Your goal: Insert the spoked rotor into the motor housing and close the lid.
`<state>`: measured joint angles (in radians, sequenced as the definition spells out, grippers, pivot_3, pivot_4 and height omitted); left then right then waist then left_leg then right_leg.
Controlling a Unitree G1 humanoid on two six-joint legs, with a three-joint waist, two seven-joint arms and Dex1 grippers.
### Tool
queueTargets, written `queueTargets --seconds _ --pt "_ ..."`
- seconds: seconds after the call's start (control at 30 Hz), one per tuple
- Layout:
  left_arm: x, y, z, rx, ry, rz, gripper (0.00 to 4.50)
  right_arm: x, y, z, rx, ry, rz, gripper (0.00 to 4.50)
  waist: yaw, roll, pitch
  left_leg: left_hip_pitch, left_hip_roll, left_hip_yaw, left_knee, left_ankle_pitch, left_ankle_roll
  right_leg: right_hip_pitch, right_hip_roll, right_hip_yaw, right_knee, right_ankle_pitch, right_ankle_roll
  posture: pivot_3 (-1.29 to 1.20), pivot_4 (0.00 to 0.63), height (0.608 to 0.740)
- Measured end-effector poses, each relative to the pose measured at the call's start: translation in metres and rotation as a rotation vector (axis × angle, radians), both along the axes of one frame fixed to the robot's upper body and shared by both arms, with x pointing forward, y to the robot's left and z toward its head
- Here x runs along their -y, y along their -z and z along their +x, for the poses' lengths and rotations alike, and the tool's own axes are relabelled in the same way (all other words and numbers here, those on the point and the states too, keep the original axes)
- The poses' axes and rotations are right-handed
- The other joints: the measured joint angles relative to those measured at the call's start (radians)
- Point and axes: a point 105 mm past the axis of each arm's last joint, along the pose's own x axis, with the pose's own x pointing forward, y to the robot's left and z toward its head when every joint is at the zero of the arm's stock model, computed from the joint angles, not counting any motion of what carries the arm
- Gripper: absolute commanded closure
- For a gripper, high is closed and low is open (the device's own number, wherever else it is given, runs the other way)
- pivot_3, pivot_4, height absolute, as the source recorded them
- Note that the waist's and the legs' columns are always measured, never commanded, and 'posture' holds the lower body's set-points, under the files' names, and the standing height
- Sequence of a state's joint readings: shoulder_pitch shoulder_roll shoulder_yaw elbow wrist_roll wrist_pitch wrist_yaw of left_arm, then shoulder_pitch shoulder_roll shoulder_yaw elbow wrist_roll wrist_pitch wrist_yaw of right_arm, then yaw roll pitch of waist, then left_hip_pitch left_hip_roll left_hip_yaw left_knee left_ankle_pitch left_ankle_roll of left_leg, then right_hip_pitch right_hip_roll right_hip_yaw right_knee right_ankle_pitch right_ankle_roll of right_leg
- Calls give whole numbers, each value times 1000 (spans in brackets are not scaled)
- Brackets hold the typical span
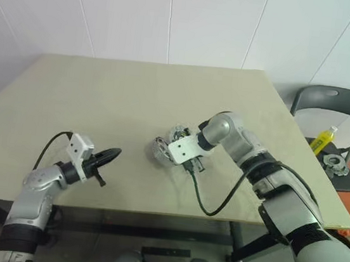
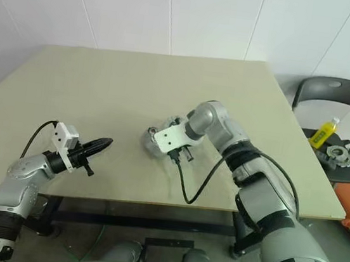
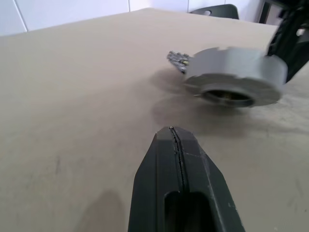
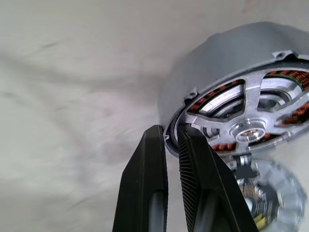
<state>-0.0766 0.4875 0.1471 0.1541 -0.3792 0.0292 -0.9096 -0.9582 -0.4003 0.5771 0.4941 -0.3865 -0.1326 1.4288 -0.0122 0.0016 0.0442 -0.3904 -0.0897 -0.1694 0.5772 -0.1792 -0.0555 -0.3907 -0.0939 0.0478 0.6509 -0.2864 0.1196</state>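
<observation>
My right gripper [image 4: 171,133] is shut on the rim of the motor housing [image 4: 231,58], a grey round body. It hangs tilted a little above the table [image 1: 102,96], near the middle. The silvery spoked rotor [image 4: 251,128] sits in the housing's face, and copper windings show through its gaps. Close behind the housing, a pale-rimmed round disc that I take for the lid [image 4: 275,193] hangs above the table, blurred. My left gripper [image 1: 116,154] is shut and holds nothing. It hovers level over the front left of the table, pointing at the housing [image 3: 231,72].
A black cable [image 1: 210,206] loops from the right wrist over the table's front edge. Beside the table on the right stands a dark chair [image 1: 332,99], and on its seat are a yellow bottle [image 1: 323,139] and a round metal part [image 1: 335,165].
</observation>
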Motion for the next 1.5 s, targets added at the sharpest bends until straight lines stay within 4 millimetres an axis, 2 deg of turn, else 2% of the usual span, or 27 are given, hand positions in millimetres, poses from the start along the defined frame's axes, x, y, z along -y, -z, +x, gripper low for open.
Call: queueTargets --seconds 0.23,0.4,0.63,1.0,1.27,1.5 --pt "2 3 -2 -10 2 -3 4500 -2 -3 -22 -139 208 31 4404 1 0 0 -1 1 1 0 -1 -1 0 -1 0 0 0 0 0 0 740" --pt "2 5 -1 -15 2 -4 4500 -8 -1 -23 -191 340 67 4404 1 -1 0 -1 1 2 1 -1 -1 0 -1 -1 -1 0 0 0 0 740" --pt "3 5 -1 -10 2 -4 4500 -25 10 -29 -294 413 62 4404 0 -1 -1 -1 0 2 1 -1 -1 0 -1 -1 -1 0 0 0 0 740" --pt "3 6 -1 -8 -12 -5 4500 -63 8 -10 -404 431 60 4404 -8 -1 0 0 0 1 1 -1 -1 0 1 -2 0 0 0 0 0 740" --pt "1 11 -5 -25 -24 -6 4500 -63 11 4 -381 431 85 4404 -7 -1 0 1 0 -1 1 -1 -1 0 3 -2 1 1 -1 0 0 740" --pt "1 11 -4 -24 -20 -6 4500 -36 -1 -1 -427 339 27 4404 -7 0 0 0 0 0 1 -1 -1 -1 3 -2 0 1 -1 0 0 740"
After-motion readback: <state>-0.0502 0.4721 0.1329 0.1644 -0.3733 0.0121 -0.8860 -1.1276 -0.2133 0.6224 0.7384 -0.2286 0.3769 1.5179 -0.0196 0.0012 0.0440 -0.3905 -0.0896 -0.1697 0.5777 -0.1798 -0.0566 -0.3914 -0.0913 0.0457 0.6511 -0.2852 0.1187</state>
